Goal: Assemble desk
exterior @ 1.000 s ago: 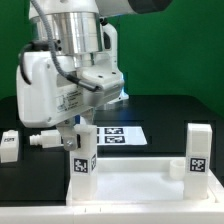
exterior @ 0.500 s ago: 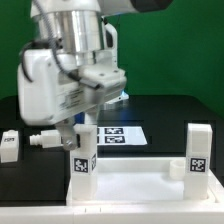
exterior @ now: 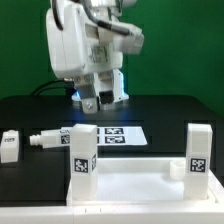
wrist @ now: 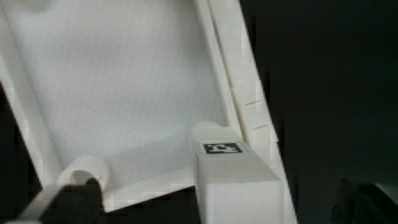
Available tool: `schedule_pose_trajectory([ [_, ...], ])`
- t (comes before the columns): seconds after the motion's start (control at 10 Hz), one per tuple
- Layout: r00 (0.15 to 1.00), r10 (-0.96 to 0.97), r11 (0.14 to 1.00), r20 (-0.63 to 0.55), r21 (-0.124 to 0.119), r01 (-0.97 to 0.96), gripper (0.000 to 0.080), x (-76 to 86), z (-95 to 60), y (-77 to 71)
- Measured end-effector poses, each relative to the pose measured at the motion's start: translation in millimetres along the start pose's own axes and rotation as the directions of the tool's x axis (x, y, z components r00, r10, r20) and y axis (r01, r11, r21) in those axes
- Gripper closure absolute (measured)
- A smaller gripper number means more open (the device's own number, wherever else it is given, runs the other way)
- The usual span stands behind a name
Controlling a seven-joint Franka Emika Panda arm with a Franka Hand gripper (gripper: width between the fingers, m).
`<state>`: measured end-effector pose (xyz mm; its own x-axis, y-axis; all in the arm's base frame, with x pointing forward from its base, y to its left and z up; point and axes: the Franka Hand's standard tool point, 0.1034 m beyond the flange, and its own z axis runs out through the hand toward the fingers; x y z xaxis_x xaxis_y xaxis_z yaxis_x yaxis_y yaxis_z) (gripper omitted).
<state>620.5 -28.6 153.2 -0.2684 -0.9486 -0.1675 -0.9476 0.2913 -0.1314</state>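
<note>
**Desk top lies crosswise, two legs standing, gripper clear above it**

You are looking at a black table (exterior: 170,115) in front of a green backdrop (exterior: 180,50), with the marker board (exterior: 115,135) lying flat near the middle.

The desk top (exterior: 135,185) sits at the near edge of the table. Its long axis runs across the exterior view from left to right. It is a white plastic tray with a raised rim, open side up.

Two white square-section legs stand upright on it. The first upright leg (exterior: 81,152) is at the exterior view's left end and the second upright leg (exterior: 198,152) at the right end. Each shows a black-and-white tag toward the camera.

A loose leg (exterior: 47,140) lies on its side on the table, just beyond the left end, with its length also running left to right. A white tagged piece (exterior: 8,146) sits at the frame's edge and is cut off, so you cannot tell what it is.

The gripper (exterior: 101,102) hangs well above the table, behind the first upright leg. Its fingers (exterior: 88,100) are apart with nothing between them.

In the wrist view the tray runs slantwise and one tagged leg rises at the rim; you cannot tell which of the two it is. The dark, blurred shapes at the frame's corners are hard to make out.
</note>
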Motion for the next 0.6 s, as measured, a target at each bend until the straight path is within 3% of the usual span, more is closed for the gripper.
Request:
schedule_pose_trajectory([
  [0.2,1.0,-0.009,1.0,-0.003,-0.006,0.009,0.0151,-1.8,2.8,3.0],
  [0.5,0.989,-0.147,0.987,-0.012,-0.074,0.146,0.0151,-21.2,17.2,45.1],
  [0.6,0.988,-0.157,0.984,-0.011,-0.086,0.155,0.0151,-26.7,20.2,50.1],
])
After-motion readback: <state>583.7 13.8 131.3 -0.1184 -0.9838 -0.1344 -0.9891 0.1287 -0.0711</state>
